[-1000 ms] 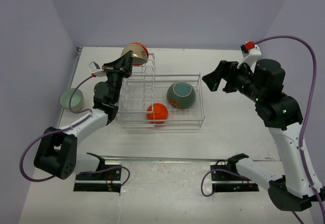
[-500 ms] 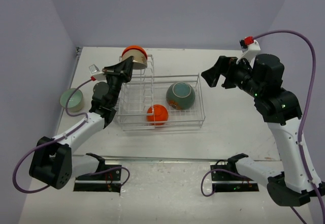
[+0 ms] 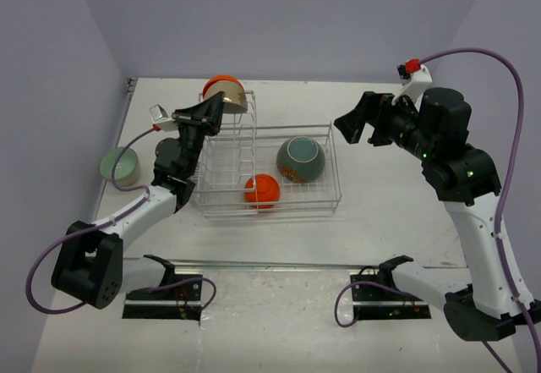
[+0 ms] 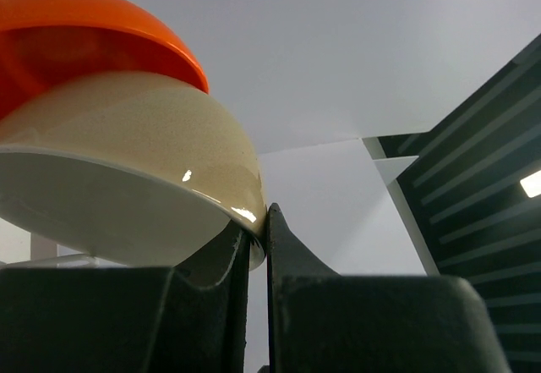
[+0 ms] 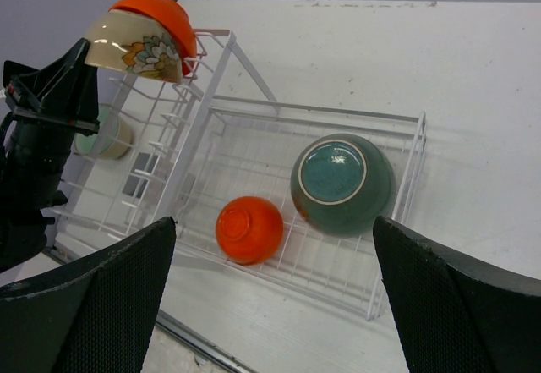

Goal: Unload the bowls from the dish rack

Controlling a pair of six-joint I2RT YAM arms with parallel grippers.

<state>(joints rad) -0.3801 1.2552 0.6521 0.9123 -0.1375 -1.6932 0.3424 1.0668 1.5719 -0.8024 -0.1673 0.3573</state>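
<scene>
A white tabletop (image 3: 380, 221) sits between pale lilac walls (image 3: 296, 18), and a thin silvery rail (image 3: 279, 265) runs along its near edge

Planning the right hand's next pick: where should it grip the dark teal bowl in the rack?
Probably the raised foot ring, from straight above: the teal bowl lies upside down in the dish rack, its rim facing down onto the wires.

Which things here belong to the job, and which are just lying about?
Job: white wire dish rack; cream glossy bowl in left tool; bright orange bowl behind it; small orange bowl, dark teal bowl in basket; pale green bowl, already out.
Lying about: purple cables.
</scene>
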